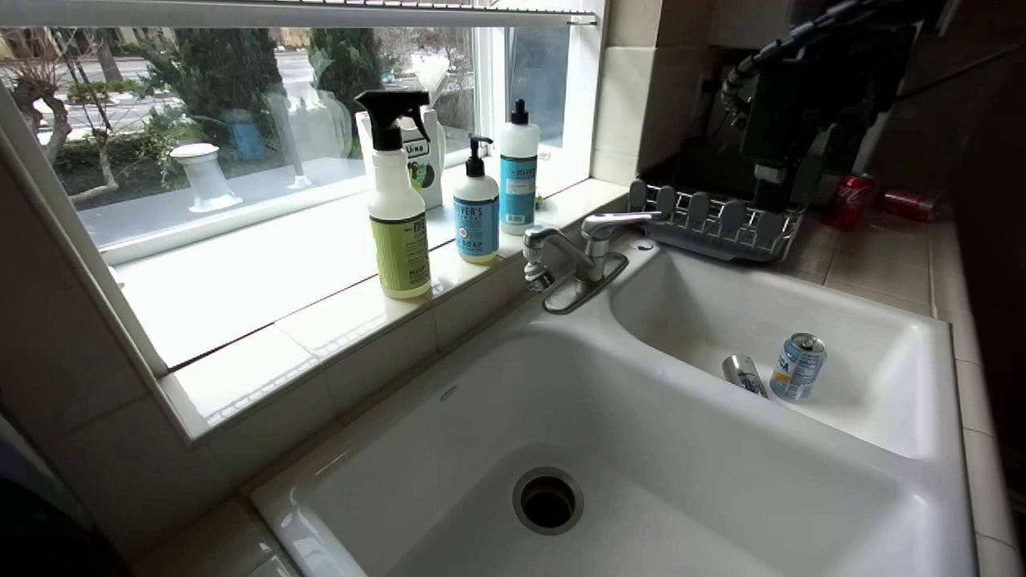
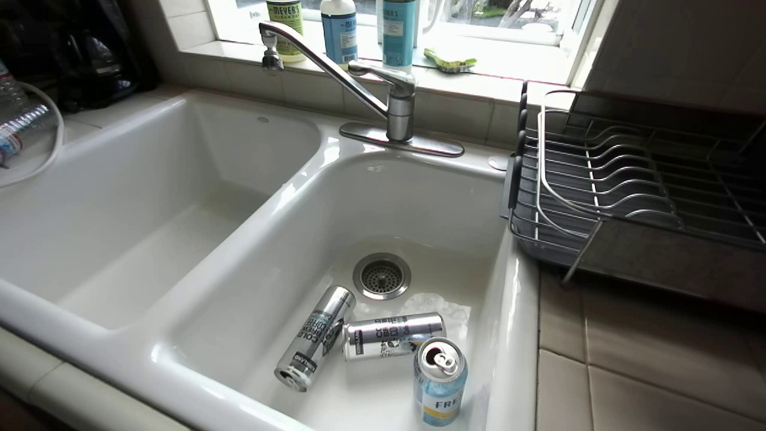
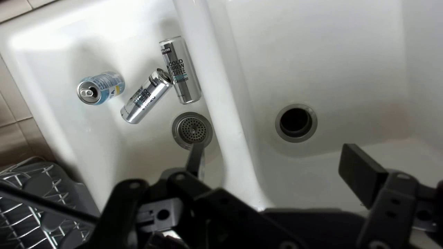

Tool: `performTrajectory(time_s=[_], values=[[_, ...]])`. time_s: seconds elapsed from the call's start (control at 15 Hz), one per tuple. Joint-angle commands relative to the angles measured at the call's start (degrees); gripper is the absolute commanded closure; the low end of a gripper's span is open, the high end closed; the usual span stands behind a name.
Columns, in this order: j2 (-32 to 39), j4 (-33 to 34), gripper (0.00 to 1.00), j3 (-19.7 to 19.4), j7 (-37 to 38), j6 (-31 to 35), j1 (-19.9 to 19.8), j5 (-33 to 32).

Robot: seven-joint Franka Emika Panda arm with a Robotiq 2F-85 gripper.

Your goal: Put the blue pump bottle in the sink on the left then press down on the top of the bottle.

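On the windowsill stands the blue pump bottle [image 1: 476, 212], upright, with a blue label; in an exterior view the bottle [image 2: 340, 36] is cut off at the frame's upper edge. Its top is a black pump head [image 1: 478, 151]. The sink [image 1: 433, 481] is the larger white basin with a round dark drain hole; the same sink [image 2: 143, 251] shows no objects inside. My gripper [image 3: 273, 147] is open, its fingers wide apart with nothing between them, above the sinks in the wrist view. The bottle is out of the wrist view. My dark arm [image 1: 826, 112] is near the dish rack.
A spray bottle [image 1: 398, 224] and a teal-labelled bottle [image 1: 519, 176] flank the blue one. The faucet [image 1: 593, 248] rises between sill and basins. Several cans lie or stand in the smaller basin [image 2: 251, 323]. A dish rack [image 2: 604, 179] and red cans [image 1: 851, 202] are beside it.
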Motion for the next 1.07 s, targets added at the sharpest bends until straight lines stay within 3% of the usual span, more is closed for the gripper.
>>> performTrajectory(time_s=[0.0,0.53,0.73,1.0], values=[[0.6,1.0,0.0,-1.1,0.3,-0.2,1.4,-0.6],[2.1,2.4,0.0,-0.7,-1.0,0.6,1.7,-2.2],[4.8,5.8,0.0,-0.1,-6.5,6.7,3.0,-7.4],[8.6,8.5,0.0,-1.4,-11.7,17.1,4.1,-8.9]])
